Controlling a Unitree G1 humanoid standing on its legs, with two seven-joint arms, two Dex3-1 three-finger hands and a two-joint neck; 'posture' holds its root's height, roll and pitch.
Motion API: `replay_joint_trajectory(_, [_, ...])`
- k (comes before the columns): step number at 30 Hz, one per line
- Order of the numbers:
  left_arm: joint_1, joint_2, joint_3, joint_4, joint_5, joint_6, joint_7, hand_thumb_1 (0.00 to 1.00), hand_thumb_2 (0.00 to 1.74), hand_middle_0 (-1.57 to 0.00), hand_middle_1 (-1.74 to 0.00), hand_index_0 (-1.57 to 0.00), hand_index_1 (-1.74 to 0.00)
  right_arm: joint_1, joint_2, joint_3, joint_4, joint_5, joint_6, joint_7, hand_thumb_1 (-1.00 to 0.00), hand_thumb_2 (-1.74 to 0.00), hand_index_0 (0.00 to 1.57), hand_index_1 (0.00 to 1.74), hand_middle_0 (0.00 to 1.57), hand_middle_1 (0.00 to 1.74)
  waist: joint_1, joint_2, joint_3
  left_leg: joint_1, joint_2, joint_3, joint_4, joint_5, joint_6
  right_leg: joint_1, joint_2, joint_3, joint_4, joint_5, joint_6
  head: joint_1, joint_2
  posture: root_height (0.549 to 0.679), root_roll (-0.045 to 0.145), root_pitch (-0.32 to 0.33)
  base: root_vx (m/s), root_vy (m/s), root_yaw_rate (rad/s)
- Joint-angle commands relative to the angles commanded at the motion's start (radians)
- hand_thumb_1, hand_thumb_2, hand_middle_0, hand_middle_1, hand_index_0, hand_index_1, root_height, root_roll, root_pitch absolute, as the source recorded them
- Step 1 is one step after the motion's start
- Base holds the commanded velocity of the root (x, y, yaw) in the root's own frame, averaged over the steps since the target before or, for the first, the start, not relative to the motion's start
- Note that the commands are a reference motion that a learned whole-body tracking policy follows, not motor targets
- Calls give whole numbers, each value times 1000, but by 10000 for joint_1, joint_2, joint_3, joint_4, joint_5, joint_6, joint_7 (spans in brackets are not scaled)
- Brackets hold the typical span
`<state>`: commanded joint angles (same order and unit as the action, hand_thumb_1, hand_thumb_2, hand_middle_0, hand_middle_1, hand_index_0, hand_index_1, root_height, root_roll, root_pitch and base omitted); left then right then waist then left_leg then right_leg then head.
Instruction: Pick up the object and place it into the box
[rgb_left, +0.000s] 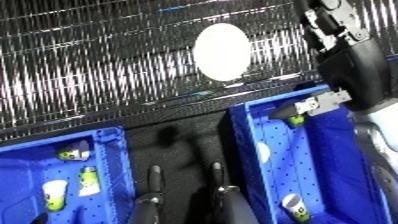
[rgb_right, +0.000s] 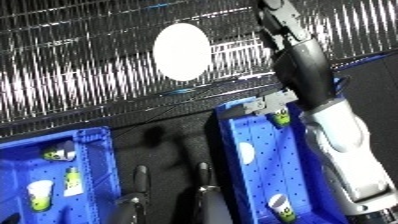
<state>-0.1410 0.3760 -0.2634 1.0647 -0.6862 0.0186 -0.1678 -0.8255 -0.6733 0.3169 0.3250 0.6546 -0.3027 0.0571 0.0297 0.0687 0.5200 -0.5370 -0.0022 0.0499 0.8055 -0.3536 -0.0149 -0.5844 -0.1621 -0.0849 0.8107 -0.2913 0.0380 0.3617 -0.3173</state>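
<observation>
My right hand (rgb_right: 277, 22) is raised above the right bin (rgb_right: 233, 131), fingers unreadable, so I'd release low inside.

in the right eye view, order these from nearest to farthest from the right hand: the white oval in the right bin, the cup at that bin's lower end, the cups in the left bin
Right hand, raised at upper right.
1. White oval, right bin's left wall.
2. Cup, same bin's lower end.
3. Cups, left bin, opposite side.
</observation>
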Motion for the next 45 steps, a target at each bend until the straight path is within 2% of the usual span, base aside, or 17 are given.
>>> replay_joint_trajectory(7, [103, 66, -170, -333, -52, 69, 13, 0, 0, 0, 0, 0, 0, -495, -324, 249, 638, 64, 184, 171, 0, 0, 0, 0, 0, 0, 79, 163, 0, -403, -53, 16, 336, -114, 70, -445, -5, 28, 330, -83, -67, 434, 562, 625, 79, 91, 22, 4, 15])
replay_joint_trajectory(10, [159, 93, -238, -487, -76, 70, 10, 0, 0, 0, 0, 0, 0, -717, -390, 399, 944, 89, 269, 300, 0, 0, 0, 0, 0, 0, 127, 242, 0, -574, -68, 22, 482, -170, 107, -647, -13, 31, 497, -128, -101, 659, 1076, 622, 79, 99, 18, 8, 6])
replay_joint_trajectory(15, [241, 128, -320, -735, -84, 109, -7, 0, 0, 0, 0, 0, 0, -1107, -433, 641, 1418, 157, 367, 453, 0, 0, 0, 0, 0, 0, 229, 359, 0, -899, -76, 38, 771, -283, 189, -999, -37, 24, 851, -253, -165, 965, 2298, 617, 78, 111, 15, 10, 9])
replay_joint_trajectory(19, [297, 152, -388, -960, -105, 182, 38, 0, 0, 0, 0, 0, 0, -1428, -468, 817, 1640, 224, 412, 436, 0, 0, 0, 0, 0, 0, 312, 439, 0, -1161, -96, 43, 918, -315, 242, -1289, -34, 18, 1090, -321, -193, 1153, 2810, 613, 76, 123, -5, 15, 19])
replay_joint_trajectory(27, [353, 191, -612, -1294, -160, 250, 90, 0, 0, 0, 0, 0, 0, -2270, -518, 1143, 2349, 375, 450, 581, 0, 0, 0, 0, 0, 0, 531, 615, 0, -1583, -159, -7, 1099, -313, 247, -1675, -104, -34, 1299, -331, -187, 1491, 2910, 609, 73, 144, -20, 13, 38])
replay_joint_trajectory(33, [340, 165, -784, -1483, -297, 214, 155, 0, 0, 0, 0, 0, 0, -2782, -394, 1459, 2665, 414, 608, 736, 0, 0, 0, 0, 0, 0, 646, 749, 0, -1752, -201, -17, 1088, -291, 272, -1892, -143, -45, 1331, -314, -191, 1576, 2915, 607, 74, 159, -23, 29, 27])
replay_joint_trajectory(45, [218, -66, -1091, -1629, -414, 251, 328, 0, 0, 0, 0, 0, 0, -3289, 443, 2005, 2815, 513, 1037, 1146, 0, 0, 0, 0, 0, 0, 822, 924, 0, -1813, -270, -42, 800, -113, 261, -2009, -176, -63, 1165, -223, -189, 1810, 2842, 609, 78, 174, -23, 13, 28])
